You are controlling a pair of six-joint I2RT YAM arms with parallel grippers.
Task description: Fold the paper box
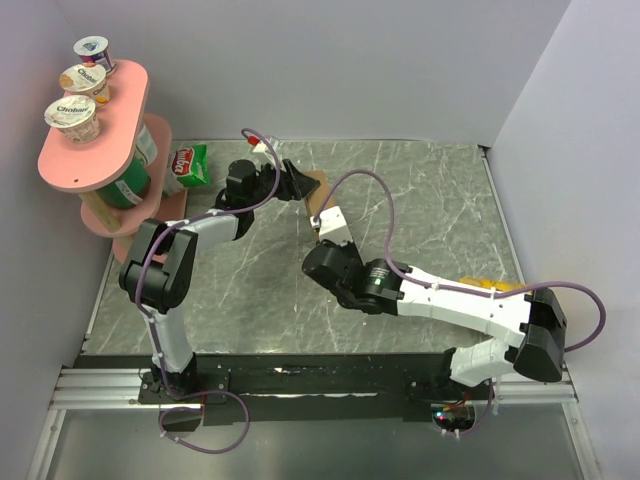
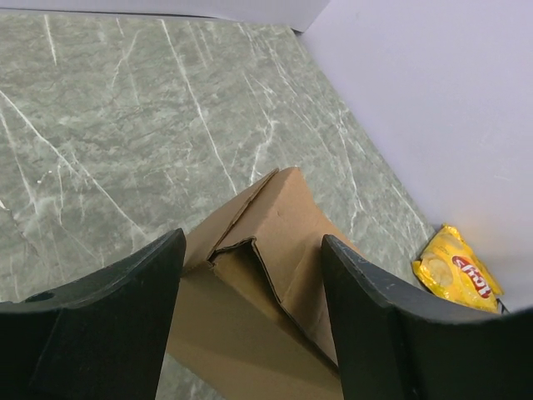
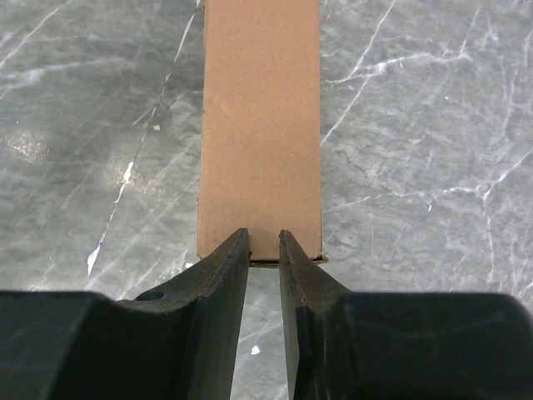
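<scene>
The paper box (image 1: pixel 318 190) is a small folded brown cardboard piece at the table's back middle. My left gripper (image 1: pixel 300 183) is open just left of it. In the left wrist view its jaws (image 2: pixel 254 242) stand wide apart around the box (image 2: pixel 283 225), which shows a creased, part-open corner, without touching it. My right gripper (image 1: pixel 318 222) is at the box's near end. In the right wrist view its jaws (image 3: pixel 264 242) are shut but for a narrow gap, their tips against the end of the box's long narrow face (image 3: pixel 260 125), with nothing between them.
A pink three-tier stand (image 1: pixel 95 140) with yogurt cups stands at the back left, with a green-and-red snack bag (image 1: pixel 188 165) beside it. A yellow chip bag (image 2: pixel 458 271) lies by the right wall, also in the top view (image 1: pixel 485 285). White walls enclose the marble table (image 1: pixel 430 200).
</scene>
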